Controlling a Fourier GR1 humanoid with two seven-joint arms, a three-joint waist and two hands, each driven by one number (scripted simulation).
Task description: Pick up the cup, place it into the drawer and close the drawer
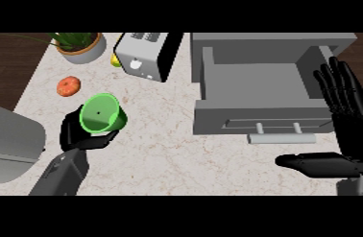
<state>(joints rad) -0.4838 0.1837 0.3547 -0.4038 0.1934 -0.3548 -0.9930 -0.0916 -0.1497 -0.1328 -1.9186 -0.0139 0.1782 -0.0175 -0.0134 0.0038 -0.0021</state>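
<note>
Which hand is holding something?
The left hand, curled round the cup; the right hand is open, fingers straight, beside the open drawer.

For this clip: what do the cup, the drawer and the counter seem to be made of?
The cup: bright, even green with a smooth, faintly glossy wall; probably plastic, though glazed ceramic is possible. The drawer: flat, uniform matte grey, suggesting painted metal or laminate; I cannot tell which. The counter: pale cream with fine reddish veins, like marble or a stone-look surface.
</note>
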